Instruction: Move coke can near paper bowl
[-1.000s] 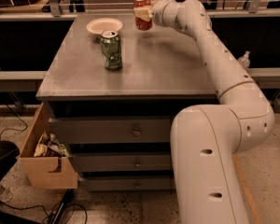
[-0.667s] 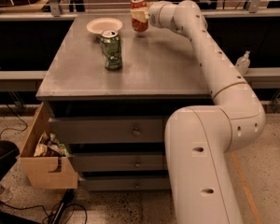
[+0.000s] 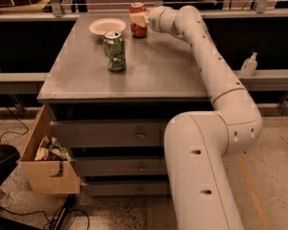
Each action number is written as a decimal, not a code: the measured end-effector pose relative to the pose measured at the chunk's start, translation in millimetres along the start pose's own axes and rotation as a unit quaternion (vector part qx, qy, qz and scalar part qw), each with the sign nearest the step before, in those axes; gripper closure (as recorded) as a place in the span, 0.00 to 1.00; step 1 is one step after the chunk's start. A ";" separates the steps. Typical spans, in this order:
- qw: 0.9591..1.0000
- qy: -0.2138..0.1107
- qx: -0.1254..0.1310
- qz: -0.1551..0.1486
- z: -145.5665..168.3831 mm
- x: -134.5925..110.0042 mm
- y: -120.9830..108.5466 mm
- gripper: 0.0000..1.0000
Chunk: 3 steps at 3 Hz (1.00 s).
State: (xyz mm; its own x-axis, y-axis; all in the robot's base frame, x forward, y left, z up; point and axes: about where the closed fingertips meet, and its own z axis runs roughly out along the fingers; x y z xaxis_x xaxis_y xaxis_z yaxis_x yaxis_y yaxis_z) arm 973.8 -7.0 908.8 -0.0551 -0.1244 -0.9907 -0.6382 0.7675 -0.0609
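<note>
The red coke can (image 3: 138,20) stands upright at the far end of the grey table (image 3: 153,75), just right of the white paper bowl (image 3: 107,27). My gripper (image 3: 140,19) reaches in from the right and is starting to open around the coke can, which sits at or just above the tabletop. The bowl's right rim is a small gap from the can.
A green can (image 3: 114,51) stands in front of the bowl, nearer to me. The table has drawers below. A cardboard box (image 3: 48,162) with wrappers sits on the floor at the left. A sanitizer bottle (image 3: 249,64) stands on the ledge at the right.
My gripper has carried the coke can left and down, from above the table's far right part to a spot beside the paper bowl.
</note>
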 end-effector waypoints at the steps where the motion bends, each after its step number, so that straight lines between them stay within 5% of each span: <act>1: 1.000 0.001 -0.001 0.000 2.3 1.1 2.1 0.76; 3: 1.000 0.003 -0.006 0.001 7.7 4.3 7.4 0.22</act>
State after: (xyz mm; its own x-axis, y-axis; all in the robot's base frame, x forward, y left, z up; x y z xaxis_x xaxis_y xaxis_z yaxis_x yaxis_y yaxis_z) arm 974.7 3.0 903.1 -0.0604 -0.1262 -0.9902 -0.6465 0.7608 -0.0575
